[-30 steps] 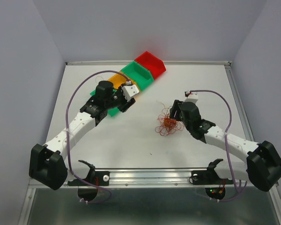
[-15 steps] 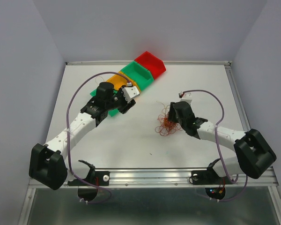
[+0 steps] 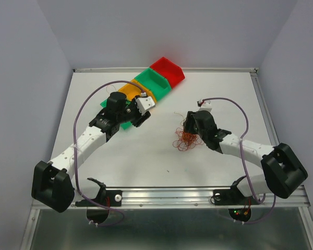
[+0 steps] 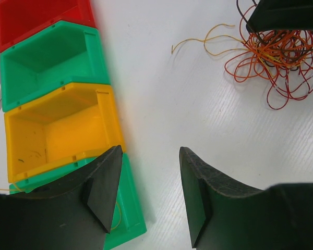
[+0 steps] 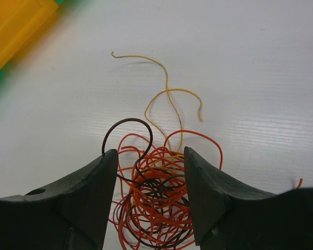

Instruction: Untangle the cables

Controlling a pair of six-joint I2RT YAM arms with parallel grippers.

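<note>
Right of centre on the white tabletop (image 3: 146, 161): a loose tangle of hair-fine curly wires (image 3: 185, 139) in orange, red and yellowish tones, with a few dark strands mixed in. On the far side of the clump, one yellowish wire (image 5: 167, 89) trailing out alone across the bare surface, and a dark brown loop (image 5: 128, 120) arching up beside one finger. Directly over the tangle, the right gripper (image 5: 150, 156), black jaws spread and straddling the clump, strands lying loose in the gap, nothing pinched.

Left of centre, the left gripper (image 4: 148, 156), well apart from the wires, jaws likewise parted and holding nothing, hovering at the near end of a diagonal row of small plastic bins. In that row, from far to near: a red bin (image 4: 39, 21), a green bin (image 4: 52, 67), a yellow-orange bin (image 4: 57, 135) and a second green bin (image 4: 133, 224), each touching the next, the last partly hidden under one of that gripper's fingers. By that nearest bin's wall, a single thin yellowish strand (image 4: 116, 216); whether inside or on the rim, cannot tell.
</note>
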